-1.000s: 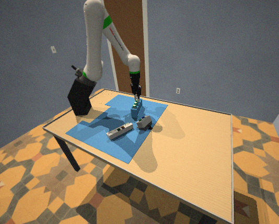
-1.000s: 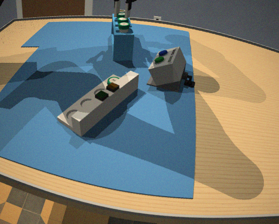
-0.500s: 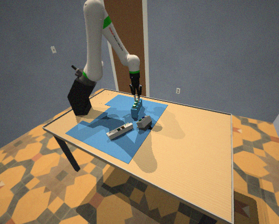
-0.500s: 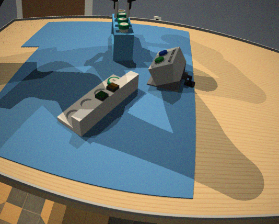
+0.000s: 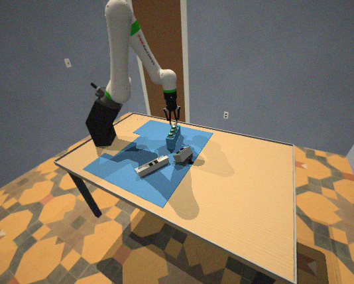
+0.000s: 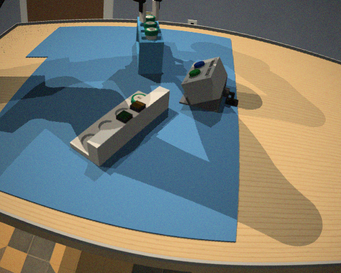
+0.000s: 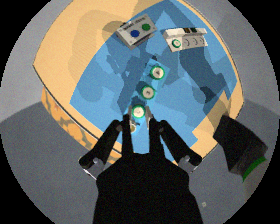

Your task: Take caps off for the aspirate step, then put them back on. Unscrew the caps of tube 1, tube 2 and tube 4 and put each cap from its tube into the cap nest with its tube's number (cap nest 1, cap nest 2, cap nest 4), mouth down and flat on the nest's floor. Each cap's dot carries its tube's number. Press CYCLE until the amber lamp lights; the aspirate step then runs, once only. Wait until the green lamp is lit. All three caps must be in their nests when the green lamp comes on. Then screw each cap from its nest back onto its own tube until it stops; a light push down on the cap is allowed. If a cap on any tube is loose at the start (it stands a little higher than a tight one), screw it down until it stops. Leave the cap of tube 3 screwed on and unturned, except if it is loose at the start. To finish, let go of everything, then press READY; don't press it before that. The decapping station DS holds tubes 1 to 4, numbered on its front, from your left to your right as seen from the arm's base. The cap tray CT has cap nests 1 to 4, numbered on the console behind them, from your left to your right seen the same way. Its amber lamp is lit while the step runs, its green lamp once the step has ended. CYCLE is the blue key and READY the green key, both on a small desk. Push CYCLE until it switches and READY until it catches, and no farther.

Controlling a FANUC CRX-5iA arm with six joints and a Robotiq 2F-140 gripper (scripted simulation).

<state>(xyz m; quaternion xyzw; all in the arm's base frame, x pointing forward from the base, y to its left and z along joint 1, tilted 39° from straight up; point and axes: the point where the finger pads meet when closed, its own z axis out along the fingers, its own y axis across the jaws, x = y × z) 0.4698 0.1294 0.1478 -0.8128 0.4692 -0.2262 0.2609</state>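
Observation:
The blue decapping station (image 5: 172, 142) (image 6: 150, 54) stands at the back of the blue mat (image 6: 191, 191). Three green caps show on it in a row. My gripper (image 5: 173, 124) (image 6: 149, 12) (image 7: 138, 110) comes straight down and is shut on the green cap (image 6: 149, 17) (image 7: 139, 113) third from the near end. The two nearer caps (image 6: 151, 30) (image 6: 150, 23) stand free. The far end of the station is hidden behind my fingers. The white cap tray (image 5: 150, 166) (image 6: 128, 134) (image 7: 199, 32) holds one green cap (image 6: 137, 95) (image 7: 176, 43) in the end nest nearest the station. The cap numbers are too small to read.
On the tray console the amber lamp (image 6: 138, 106) and the green lamp (image 6: 124, 117) look dark. The grey desk (image 5: 183, 154) (image 6: 204, 86) right of the tray carries the blue key (image 6: 199, 64) (image 7: 134, 35) and the green key (image 6: 194, 73) (image 7: 145, 27). The arm's black base (image 5: 101, 126) stands at the table's back left.

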